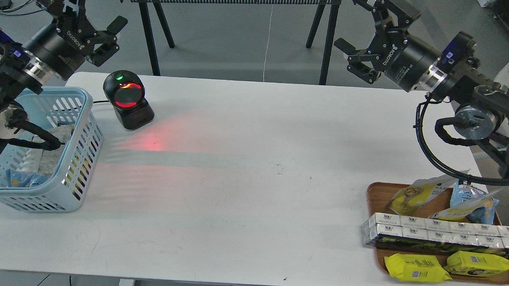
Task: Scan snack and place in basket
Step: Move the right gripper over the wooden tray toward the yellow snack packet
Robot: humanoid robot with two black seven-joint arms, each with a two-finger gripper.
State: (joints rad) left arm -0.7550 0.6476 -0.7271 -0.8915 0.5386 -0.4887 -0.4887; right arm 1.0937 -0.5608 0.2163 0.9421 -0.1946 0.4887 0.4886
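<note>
The snack (416, 194), a pouch with a white top and a yellow lower half picturing nuts, lies tilted at the back of a brown wooden tray (374, 195) at the right. At the table's left edge stands the light blue slotted basket (85, 110), partly covered by my left arm. It holds a whitish pack (48, 153) and a bit of blue packaging. My left gripper (92, 17) hangs open and empty above and behind the basket. High beyond the table's far right, my right gripper (362, 29) is also open and empty, well away from the tray.
A black scanner (127, 99) with a glowing red window stands right of the basket and casts red light on the white table (253, 168). The tray also carries a blue bag (471, 196), a row of silver boxes (439, 232) and two flat yellow packs (416, 268).
</note>
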